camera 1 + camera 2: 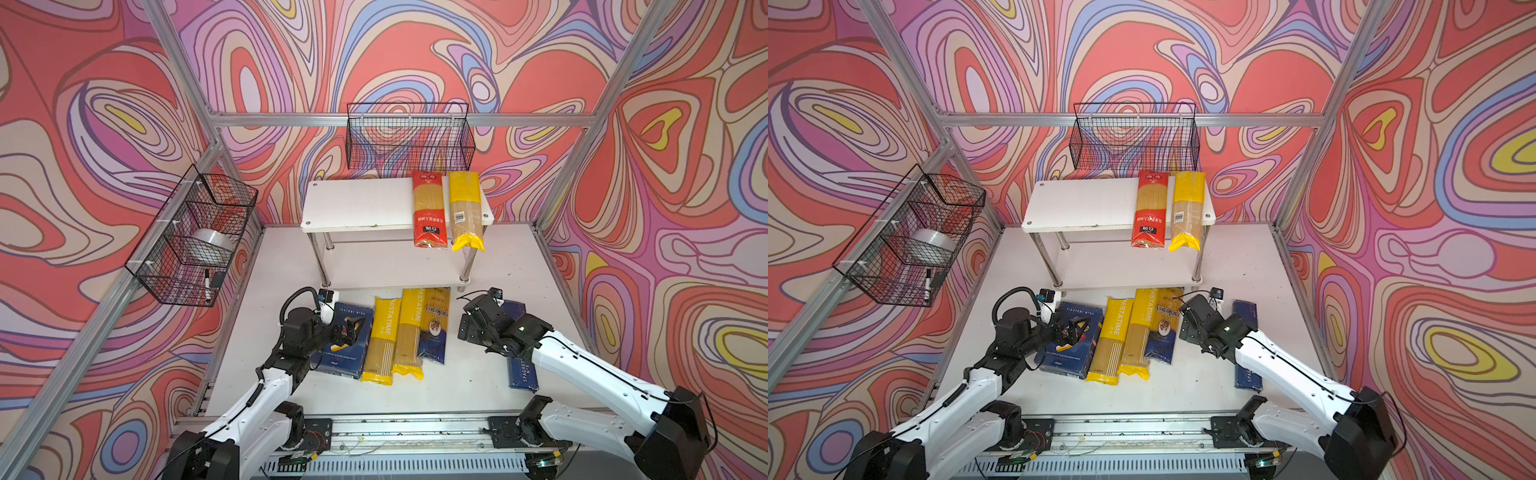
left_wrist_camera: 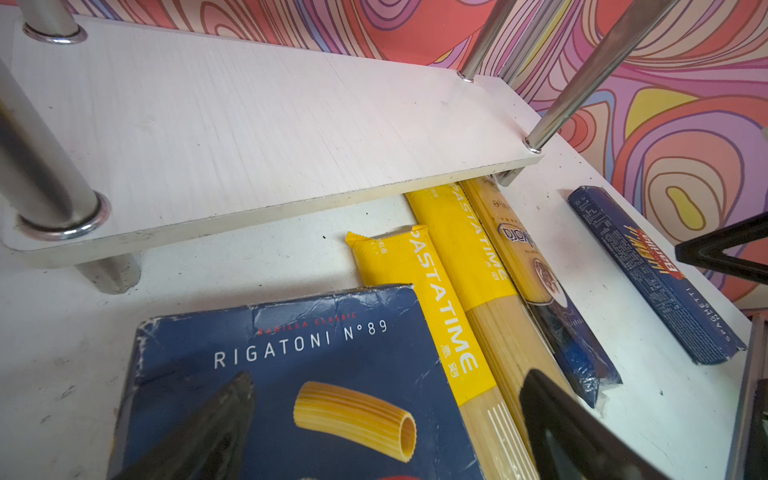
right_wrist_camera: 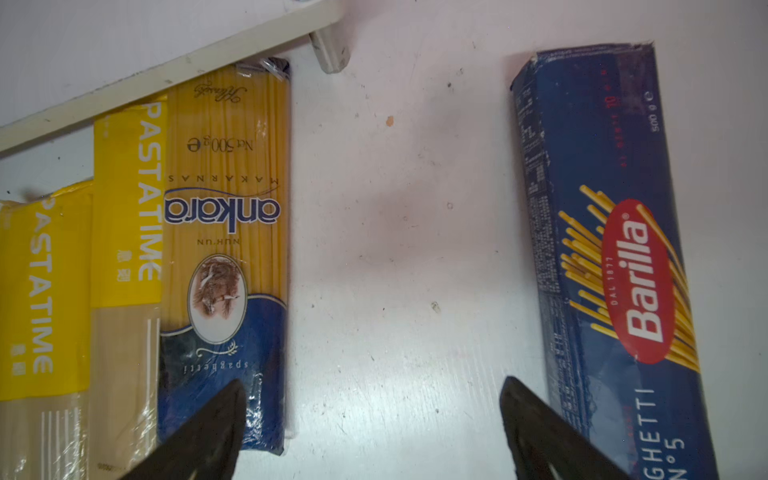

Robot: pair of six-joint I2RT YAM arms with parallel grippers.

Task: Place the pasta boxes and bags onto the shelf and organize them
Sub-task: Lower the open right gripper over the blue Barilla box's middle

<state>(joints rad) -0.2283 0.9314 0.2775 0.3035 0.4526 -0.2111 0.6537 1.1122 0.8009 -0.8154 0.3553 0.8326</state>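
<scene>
The white two-tier shelf (image 1: 357, 203) stands at the back. A red-and-clear bag (image 1: 429, 212) and a yellow bag (image 1: 465, 208) lie side by side on its top board, overhanging the front edge. On the table in front lie the rigatoni box (image 1: 345, 345), two yellow bags (image 1: 382, 340) (image 1: 411, 332), the ankara bag (image 1: 435, 324) and the narrow spaghetti box (image 3: 602, 249). My left gripper (image 2: 390, 378) hangs open over the rigatoni box (image 2: 291, 374). My right gripper (image 3: 372, 384) is open above bare table between the ankara bag (image 3: 224, 249) and the spaghetti box, holding nothing.
A black wire basket (image 1: 409, 137) hangs on the back wall above the shelf. Another wire basket (image 1: 195, 237) on the left wall holds a tape roll (image 1: 212, 245) and a marker (image 1: 207, 284). The far ends of one yellow bag and the ankara bag reach under the shelf's lower board (image 2: 249, 124).
</scene>
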